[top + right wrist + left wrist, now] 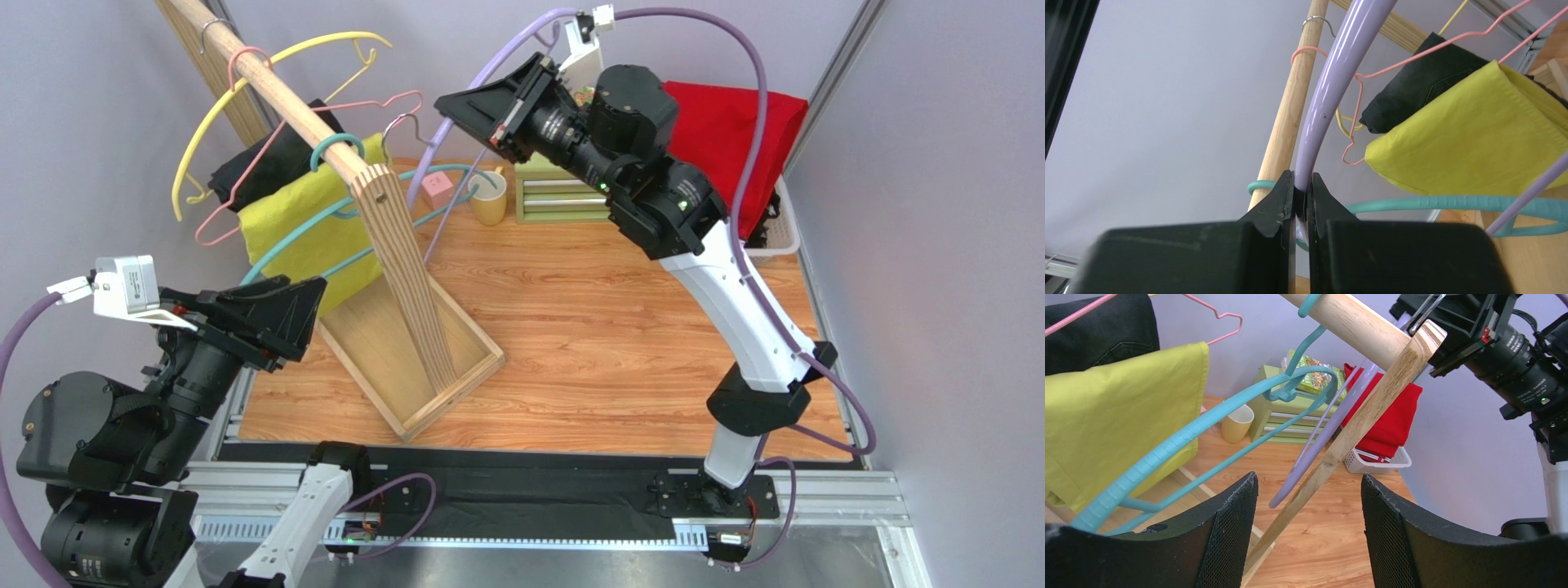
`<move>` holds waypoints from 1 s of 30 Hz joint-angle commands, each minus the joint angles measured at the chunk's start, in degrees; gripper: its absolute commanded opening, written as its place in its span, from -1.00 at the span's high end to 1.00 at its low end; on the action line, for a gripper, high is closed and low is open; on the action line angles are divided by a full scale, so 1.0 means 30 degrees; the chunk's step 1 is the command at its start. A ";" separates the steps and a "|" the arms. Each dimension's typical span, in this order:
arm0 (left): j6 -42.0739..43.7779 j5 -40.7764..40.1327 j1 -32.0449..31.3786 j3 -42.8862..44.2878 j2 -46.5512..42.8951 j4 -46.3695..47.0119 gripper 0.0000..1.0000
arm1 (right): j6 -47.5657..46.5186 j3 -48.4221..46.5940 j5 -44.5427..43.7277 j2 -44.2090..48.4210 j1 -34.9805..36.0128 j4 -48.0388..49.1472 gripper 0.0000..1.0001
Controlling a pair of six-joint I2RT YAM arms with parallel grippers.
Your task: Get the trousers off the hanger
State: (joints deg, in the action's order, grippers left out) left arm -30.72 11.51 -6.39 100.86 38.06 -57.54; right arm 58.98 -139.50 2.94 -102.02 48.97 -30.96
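Near left: left gripper stood wide, empty.
Beyond: right gripper was pinched on a bare lilac hanger by the rail.
Far left: lime trousers hung on a teal hanger, black trousers behind; both outstanding.
Far right: red trousers lay over the basket; judged done.

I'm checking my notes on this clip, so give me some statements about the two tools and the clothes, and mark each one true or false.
1. The right tool is shut on the purple hanger. True.
2. The left tool is clamped on a garment. False: it is open and holds nothing.
3. A yellow-green garment hangs below the wooden rod, next to a black garment. True.
4. The red cloth hangs from the wooden rod. False: it sits in the white basket at the back right.
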 commanded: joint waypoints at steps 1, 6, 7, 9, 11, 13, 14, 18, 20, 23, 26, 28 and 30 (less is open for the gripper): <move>0.0162 -0.0027 -0.0096 0.0159 0.0056 0.0371 -0.36 | 0.1081 -0.1370 -0.0891 -0.0067 0.0668 0.0477 1.00; 0.0191 0.0090 -0.0096 0.0043 0.0057 0.0313 -0.36 | 0.1315 -0.1370 -0.1771 -0.0125 0.1166 0.0096 1.00; 0.0191 0.0090 -0.0096 0.0042 0.0085 0.0312 -0.36 | 0.1519 -0.1370 -0.1800 -0.0154 0.1225 0.0096 1.00; 0.0220 0.0119 -0.0096 0.0013 0.0056 0.0254 -0.36 | 0.1638 -0.1603 -0.1888 -0.0242 0.1372 0.0037 1.00; 0.0250 0.0090 -0.0096 0.0042 0.0056 0.0166 -0.36 | 0.1726 -0.1926 -0.2063 -0.0388 0.1517 -0.0197 1.00; 0.0279 0.0090 -0.0096 0.0042 0.0056 0.0078 -0.36 | 0.1872 -0.2102 -0.2093 -0.0476 0.1635 -0.0256 1.00; 0.0279 0.0061 -0.0096 0.0042 0.0027 0.0078 -0.36 | 0.2018 -0.2103 -0.2151 -0.0477 0.1693 -0.0198 1.00; 0.0308 0.0002 -0.0096 0.0072 -0.0002 0.0020 -0.36 | 0.2400 -0.2103 -0.2269 -0.0652 0.1957 -0.0197 1.00; 0.0338 0.0002 -0.0067 0.0101 -0.0002 -0.0010 -0.36 | 0.2430 -0.2132 -0.2444 -0.0711 0.2192 -0.0081 1.00; 0.0338 0.0090 -0.0096 0.0160 -0.0002 -0.0010 -0.36 | 0.2459 -0.2161 -0.2649 -0.0916 0.2543 -0.0081 1.00; 0.0367 0.0148 -0.0096 0.0277 -0.0031 -0.0039 -0.36 | 0.2459 -0.2103 -0.2621 -0.1033 0.2748 0.0066 1.00; 0.0396 0.0207 -0.0096 0.0335 -0.0090 -0.0010 -0.36 | 0.2430 -0.2016 -0.2679 -0.1034 0.2982 0.0037 1.00; 0.0425 0.0323 -0.0096 0.0423 -0.0120 -0.0039 -0.36 | 0.2372 -0.1694 -0.2854 -0.0975 0.3071 0.0008 1.00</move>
State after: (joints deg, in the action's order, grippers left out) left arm -30.50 11.57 -6.39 100.88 38.06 -58.04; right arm 65.34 -143.33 -4.08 -105.43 57.23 -33.98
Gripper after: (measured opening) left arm 0.683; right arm 0.062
